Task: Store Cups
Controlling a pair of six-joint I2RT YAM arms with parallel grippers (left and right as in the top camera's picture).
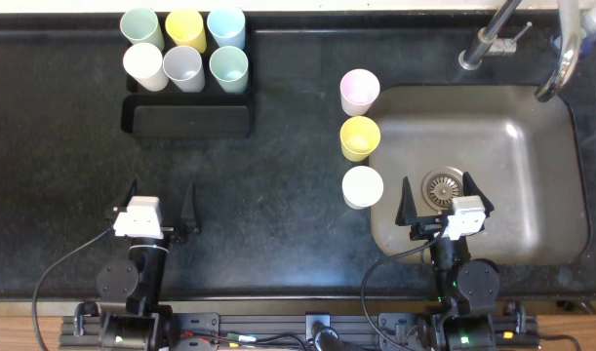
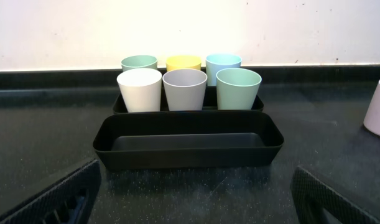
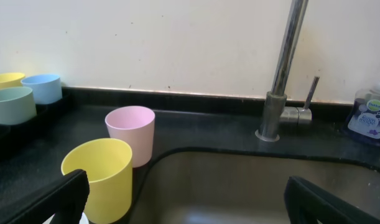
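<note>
Both pairs of jaws stand wide apart. We see the left gripper [image 1: 162, 187] over the front left part of the counter [image 1: 278, 175]. The right gripper [image 1: 438, 183] hangs over the front left part of the sink [image 1: 532, 224], close to the drain [image 1: 442, 191].

Just beside the right gripper, three cups stand in a row on the counter, along the sink's left edge. All three have the open side up. The white cup [image 1: 362, 186] is nearest the counter's front edge. The yellow cup [image 1: 360, 137] is in the middle. The pink cup [image 1: 359, 90] is nearest the back edge. They stand close together.

Straight ahead of the left gripper, near the counter's back left corner, we see two black trays, one behind the other. The front tray [image 1: 185, 119] is long and low. The back tray [image 2: 119, 104] sits against the counter's back edge and holds six cups [image 1: 183, 68]. They stand upright in two rows of three, packed close.

Behind the sink, at the counter's back edge, a shiny tap [image 1: 493, 39] stands up. A soap bottle [image 3: 369, 115] stands near it, toward the back right corner. A pale wall [image 3: 177, 43] runs along the back edge.
</note>
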